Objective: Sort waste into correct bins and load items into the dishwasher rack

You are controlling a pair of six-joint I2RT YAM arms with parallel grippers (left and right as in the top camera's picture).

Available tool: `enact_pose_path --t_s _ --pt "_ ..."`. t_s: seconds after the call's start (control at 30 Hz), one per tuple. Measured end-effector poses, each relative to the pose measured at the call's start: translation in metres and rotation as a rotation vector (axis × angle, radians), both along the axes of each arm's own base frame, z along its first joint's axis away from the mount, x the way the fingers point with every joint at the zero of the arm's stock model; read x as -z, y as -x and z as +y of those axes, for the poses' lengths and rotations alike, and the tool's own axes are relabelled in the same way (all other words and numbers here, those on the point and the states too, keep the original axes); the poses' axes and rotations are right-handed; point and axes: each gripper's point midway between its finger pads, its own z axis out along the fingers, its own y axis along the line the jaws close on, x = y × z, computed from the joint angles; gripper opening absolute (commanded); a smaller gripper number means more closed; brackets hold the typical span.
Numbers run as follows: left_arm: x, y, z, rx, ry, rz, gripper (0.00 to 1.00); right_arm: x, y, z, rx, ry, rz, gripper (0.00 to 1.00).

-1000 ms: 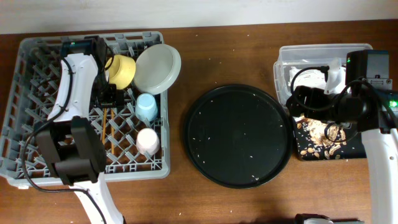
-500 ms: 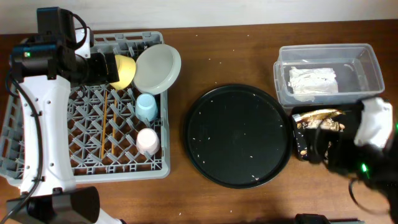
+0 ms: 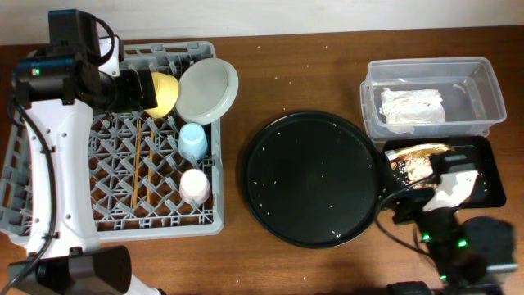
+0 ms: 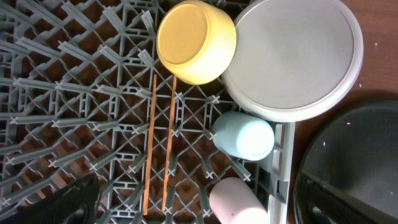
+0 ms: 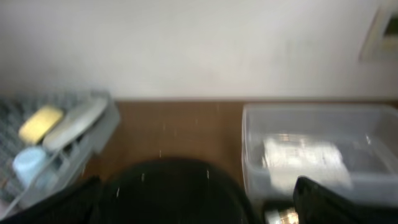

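All sortable things appear to be placed. The yellow bowl (image 3: 161, 93), plate (image 3: 206, 90), blue cup (image 3: 193, 141), pink cup (image 3: 195, 187) and chopsticks (image 3: 137, 168) sit in the rack (image 3: 106, 205). The napkin (image 3: 412, 106) lies in the clear tub (image 3: 483, 78). The wrapper (image 3: 422, 151) and food scraps (image 3: 409, 166) lie in the black bin (image 3: 491, 164). The left end effector (image 3: 131, 87) hangs well above the rack and appears spread and empty, and the wrist view shows both fingers. The right end effector (image 5: 199, 184) is spread wide with nothing between its fingers. Hazard: the plate leans over the rack's rim, so a low sideways swing of the left arm could nudge the bowl against it and tip it onto the counter (image 3: 286, 65). The right arm overlaps the black bin, so a low retreat could drag it or scatter scraps. Only fine crumbs dot the round tray (image 3: 311, 176).
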Motion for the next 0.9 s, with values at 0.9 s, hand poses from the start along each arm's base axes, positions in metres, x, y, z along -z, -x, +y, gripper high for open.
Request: enact_pose_path --t_s 0.9 --pt "0.0 0.0 0.0 0.0 0.0 0.002 0.99 0.13 -0.01 0.016 -0.056 -0.027 -0.141 0.98"
